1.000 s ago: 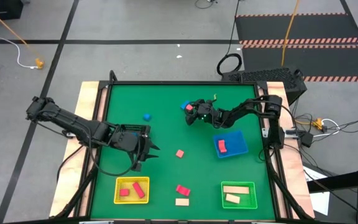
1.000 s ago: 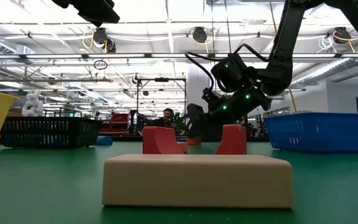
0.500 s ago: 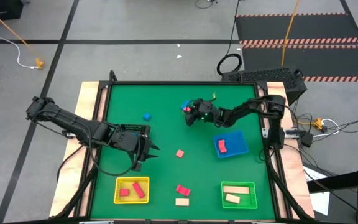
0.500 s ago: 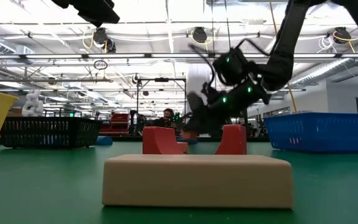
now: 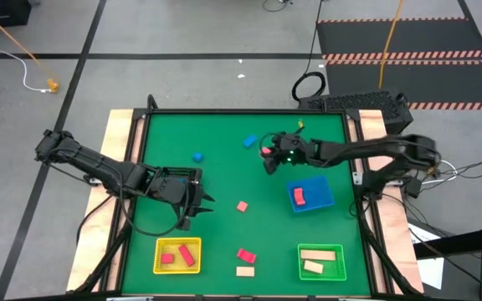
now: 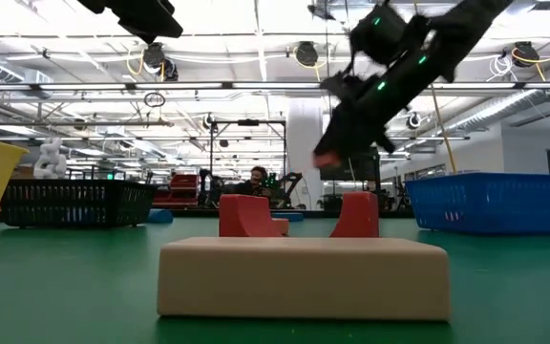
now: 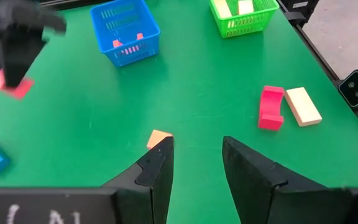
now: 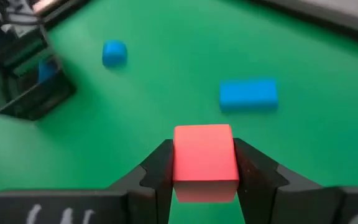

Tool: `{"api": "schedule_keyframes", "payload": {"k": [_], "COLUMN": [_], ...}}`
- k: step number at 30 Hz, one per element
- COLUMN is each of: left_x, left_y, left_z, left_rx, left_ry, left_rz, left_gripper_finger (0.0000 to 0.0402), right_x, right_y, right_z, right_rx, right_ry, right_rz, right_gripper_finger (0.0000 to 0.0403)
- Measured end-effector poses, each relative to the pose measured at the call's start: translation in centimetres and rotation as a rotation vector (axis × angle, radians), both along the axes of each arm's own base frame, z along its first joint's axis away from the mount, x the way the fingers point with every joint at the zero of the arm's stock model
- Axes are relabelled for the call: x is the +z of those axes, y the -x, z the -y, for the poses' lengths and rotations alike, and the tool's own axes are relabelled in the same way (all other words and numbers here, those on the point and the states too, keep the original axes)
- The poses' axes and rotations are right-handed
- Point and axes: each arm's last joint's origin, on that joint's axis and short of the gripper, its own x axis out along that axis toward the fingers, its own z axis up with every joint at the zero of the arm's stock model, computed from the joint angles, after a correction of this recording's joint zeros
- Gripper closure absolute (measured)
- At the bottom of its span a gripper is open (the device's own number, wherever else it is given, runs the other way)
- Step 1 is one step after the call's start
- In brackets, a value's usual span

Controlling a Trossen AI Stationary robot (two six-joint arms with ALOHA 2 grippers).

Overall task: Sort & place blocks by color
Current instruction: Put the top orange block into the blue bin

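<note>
- The right claw point(image 5: 269, 157) has just clamped shut on a red block point(image 8: 205, 160) and lifted it clear of the desk point(image 5: 224, 167); a second ago it was low beside the blue bar point(image 5: 249, 141) with its fingers wider.
- The right arm has swung off toward the blue tray point(image 5: 311, 193). The low view shows the block point(image 6: 325, 159) carried high in the air.
- That reads as a pick done and a carry begun. Red seems to belong in the yellow tray point(image 5: 177, 255), which already has two red pieces; the blue tray, closer, also has a red piece in it, so I can't be sure where this one is headed.
- The left claw point(image 5: 196, 203) hangs where it was, near the desk's left middle, fingers a narrow gap apart and empty.
- Loose on the desk: the blue bar, a small blue cube point(image 5: 197, 156), a salmon cube point(image 5: 242, 206), a red arch piece point(image 5: 246, 255) with a cream bar point(image 5: 244, 270) touching it.
- The green tray point(image 5: 320, 261) has two cream bars.
- If the yellow tray is the goal, the left arm sits close to the path there and could crowd the right.
</note>
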Motion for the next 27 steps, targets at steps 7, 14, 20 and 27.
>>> {"api": "schedule_keyframes", "payload": {"k": [7,14,20,27], "left_x": [0.1,0.1,0.1,0.0], "left_y": [-0.1,-0.1,-0.1,-0.2], "left_z": [-0.1,-0.1,-0.1,-0.4], "left_rx": [-0.003,-0.004,-0.004,0.012], "left_ry": [-0.008,-0.01,-0.01,-0.005], "left_rz": [0.008,0.009,0.009,0.008], "left_gripper_finger": [0.0261,0.0261,0.0261,0.0261], "right_x": [4.1,4.9,4.1,3.3], "right_y": [3.1,6.1,8.2,9.6], "right_z": [-3.6,-6.6,-8.1,-9.1], "right_rx": [0.071,0.038,-0.053,-0.087], "right_ry": [-0.193,-0.361,-0.475,-0.583], "right_rz": [0.068,-0.033,-0.196,-0.365], "right_gripper_finger": [0.0288,0.0288,0.0288,0.0283]}}
